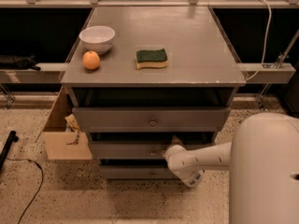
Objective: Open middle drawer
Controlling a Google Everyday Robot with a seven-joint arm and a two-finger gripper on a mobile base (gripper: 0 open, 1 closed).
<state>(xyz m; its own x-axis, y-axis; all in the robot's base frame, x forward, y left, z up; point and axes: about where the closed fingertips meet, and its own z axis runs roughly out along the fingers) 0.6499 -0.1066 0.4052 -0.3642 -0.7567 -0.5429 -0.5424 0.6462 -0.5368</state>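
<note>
A: Where is the gripper?
B: At the front of the middle drawer, just beside its knob.
A: Clamped on it?
B: Cannot tell.
A: Anything else?
B: 1 orange, 1 bowl and 1 sponge sit well above it, on the cabinet top.

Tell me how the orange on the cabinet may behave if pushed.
The orange is round, so it would probably roll, maybe into the bowl beside it. It looks firm, likely sturdy. The end effector is at the middle drawer.

Robot lab: hand at middle drawer.
</note>
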